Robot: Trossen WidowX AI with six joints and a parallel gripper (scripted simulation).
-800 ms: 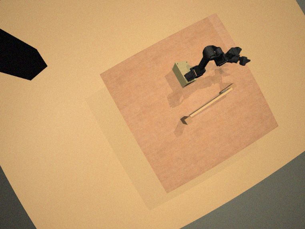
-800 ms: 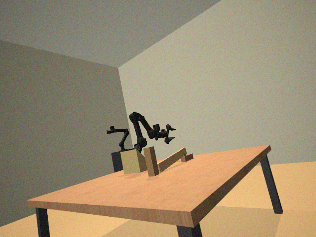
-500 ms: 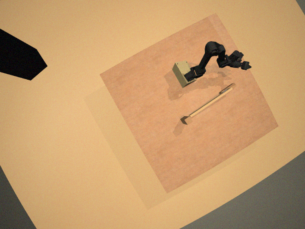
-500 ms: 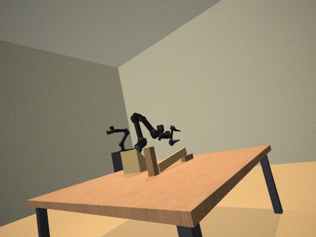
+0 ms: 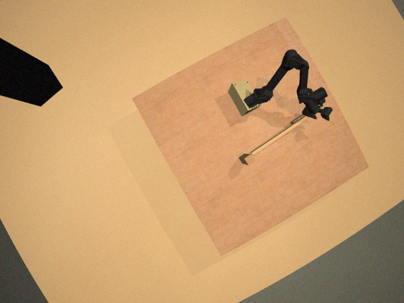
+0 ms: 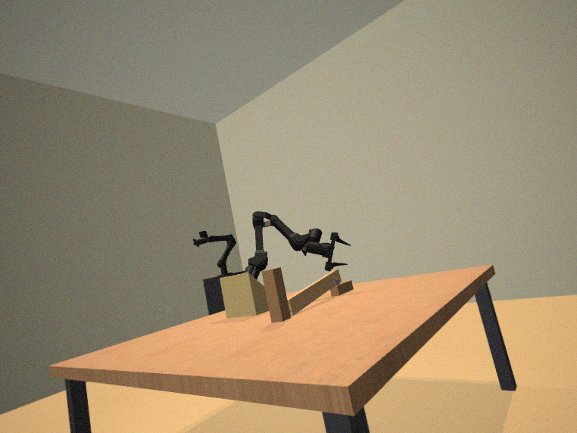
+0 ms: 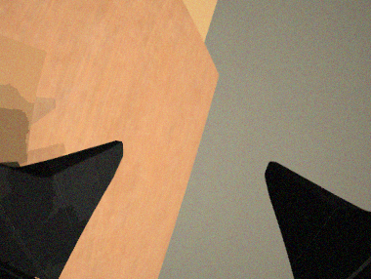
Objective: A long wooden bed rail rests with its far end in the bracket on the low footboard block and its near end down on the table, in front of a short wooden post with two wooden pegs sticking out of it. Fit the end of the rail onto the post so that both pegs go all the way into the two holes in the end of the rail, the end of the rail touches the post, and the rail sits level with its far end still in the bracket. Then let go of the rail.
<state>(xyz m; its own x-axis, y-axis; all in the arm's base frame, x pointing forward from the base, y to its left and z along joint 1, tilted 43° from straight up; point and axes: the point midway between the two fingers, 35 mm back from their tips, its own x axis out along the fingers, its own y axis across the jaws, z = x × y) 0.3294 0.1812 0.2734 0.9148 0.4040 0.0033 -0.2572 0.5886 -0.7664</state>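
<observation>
The long wooden rail (image 5: 277,136) (image 6: 313,292) lies slanted, its near end low on the table beside the short wooden post (image 5: 243,159) (image 6: 276,294). Its far end rests on the low footboard block (image 5: 296,121) (image 6: 344,287). The pegs are too small to make out. My gripper (image 5: 318,113) (image 6: 346,253) (image 7: 195,159) is open and empty. It hangs in the air above the rail's far end, clear of the rail. The wrist view shows only the two fingers, the table top (image 7: 130,52) and grey background.
A tan box (image 5: 240,97) (image 6: 242,294) carries the arm's base, close behind the post. A second dark arm (image 6: 218,249) stands on a dark pedestal behind the table (image 5: 195,146) (image 6: 325,353). The table's edge runs close to the footboard block.
</observation>
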